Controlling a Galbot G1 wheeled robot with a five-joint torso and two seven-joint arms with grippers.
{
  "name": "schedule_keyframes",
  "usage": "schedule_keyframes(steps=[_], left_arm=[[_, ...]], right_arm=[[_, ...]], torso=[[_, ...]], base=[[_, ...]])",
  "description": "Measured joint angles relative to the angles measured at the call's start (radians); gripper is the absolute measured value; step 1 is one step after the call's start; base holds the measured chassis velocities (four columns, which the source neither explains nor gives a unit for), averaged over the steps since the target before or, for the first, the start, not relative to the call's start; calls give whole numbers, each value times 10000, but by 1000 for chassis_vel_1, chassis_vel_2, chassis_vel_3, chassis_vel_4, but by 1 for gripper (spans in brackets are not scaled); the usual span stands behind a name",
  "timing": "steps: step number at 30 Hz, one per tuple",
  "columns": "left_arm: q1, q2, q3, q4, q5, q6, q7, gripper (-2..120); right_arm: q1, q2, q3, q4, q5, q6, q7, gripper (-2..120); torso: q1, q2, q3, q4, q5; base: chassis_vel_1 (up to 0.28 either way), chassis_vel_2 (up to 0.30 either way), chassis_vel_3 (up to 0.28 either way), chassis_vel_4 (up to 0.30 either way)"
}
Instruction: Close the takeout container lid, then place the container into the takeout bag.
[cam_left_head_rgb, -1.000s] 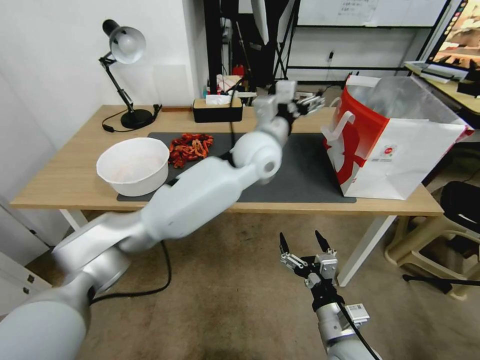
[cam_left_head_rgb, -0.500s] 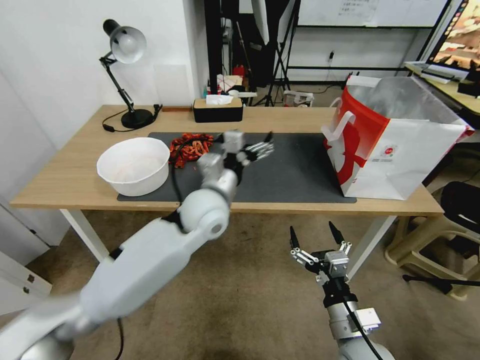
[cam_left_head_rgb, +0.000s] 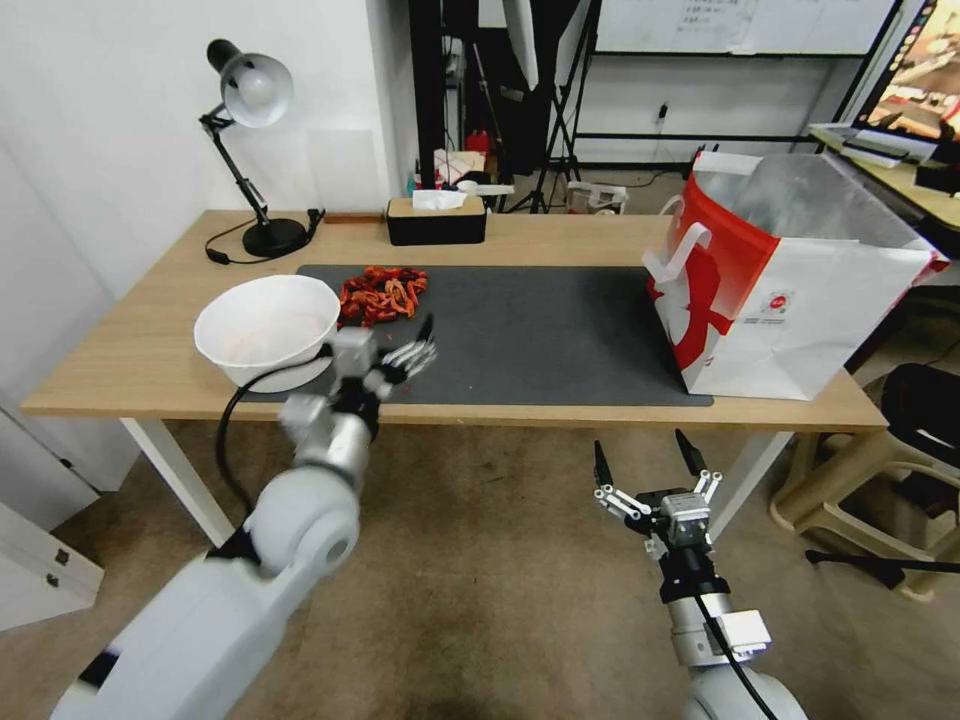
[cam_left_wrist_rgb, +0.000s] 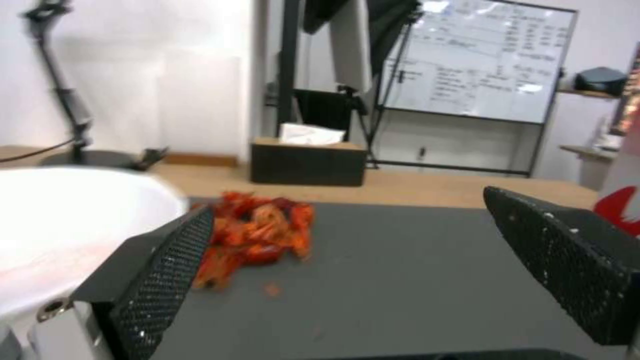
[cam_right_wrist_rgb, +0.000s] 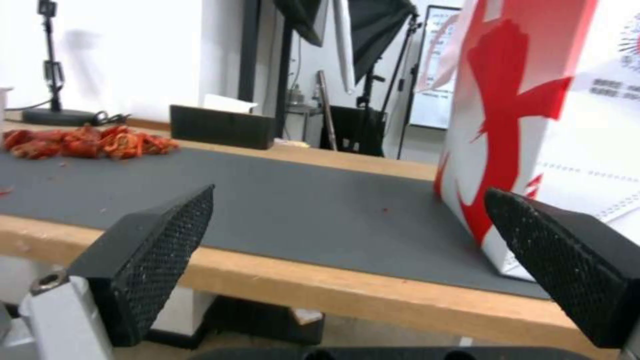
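Takeout bag (cam_left_head_rgb: 790, 290) upright, mouth up, left gripper (cam_left_head_rgb: 415, 345) and right gripper (cam_left_head_rgb: 645, 465) spread apart.

bare grey mat (cam_left_head_rgb: 540, 330) lies between white bowl (cam_left_head_rgb: 265, 330) and takeout bag (cam_left_head_rgb: 790, 290).

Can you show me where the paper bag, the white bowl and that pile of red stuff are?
takeout bag (cam_left_head_rgb: 800, 330): head view, white front.
white bowl (cam_left_head_rgb: 262, 345): head view, outer wall.
red pile (cam_left_head_rgb: 382, 293): head view, middle.

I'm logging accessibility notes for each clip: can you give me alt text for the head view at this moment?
Left pincer, open, hovers at the near edge of a grey mat beside a white bowl and a heap of red food scraps. The red-and-white takeout bag stands open at the table's right end; the right pincer, open, hangs below the table edge.
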Motion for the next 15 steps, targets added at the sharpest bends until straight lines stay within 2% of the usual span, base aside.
schedule_keyframes(steps=[3, 5, 9, 12, 14, 15], left_arm=[[678, -39, -308, -72, 330, -325, 18, 100], [1470, -193, -576, -104, 902, -848, 69, 100], [2653, -519, -1003, -88, 1527, -1465, 425, 100], [2871, -592, -1082, 2, 1740, -1659, 476, 100], [3340, -842, -1231, 104, 2392, -1999, 461, 100], [3340, -842, -1231, 104, 2392, -1999, 461, 100]], right_arm=[[48, -46, 76, -12, 113, 0, 39, 100], [52, -55, 246, -3, 267, 0, 135, 100], [-60, -96, 487, 92, 731, 0, 176, 100], [-73, -138, 533, 92, 867, 2, 181, 100], [-78, -146, 606, 78, 1049, 37, 266, 100], [-78, -146, 606, 78, 1049, 37, 266, 100]], torso=[[0, -1, -1, -1, 1], [2, -1, -1, -3, 3], [1, 0, 0, -1, 3], [1, 0, 0, -1, 0], [1, -1, 1, -3, 1], [1, -1, 1, -3, 1]], base=[[0, 0, 0, 0], [0, 0, 0, 0], [0, 0, 0, 0], [0, 0, 0, 0], [0, 0, 0, 0], [0, 0, 0, 0]])
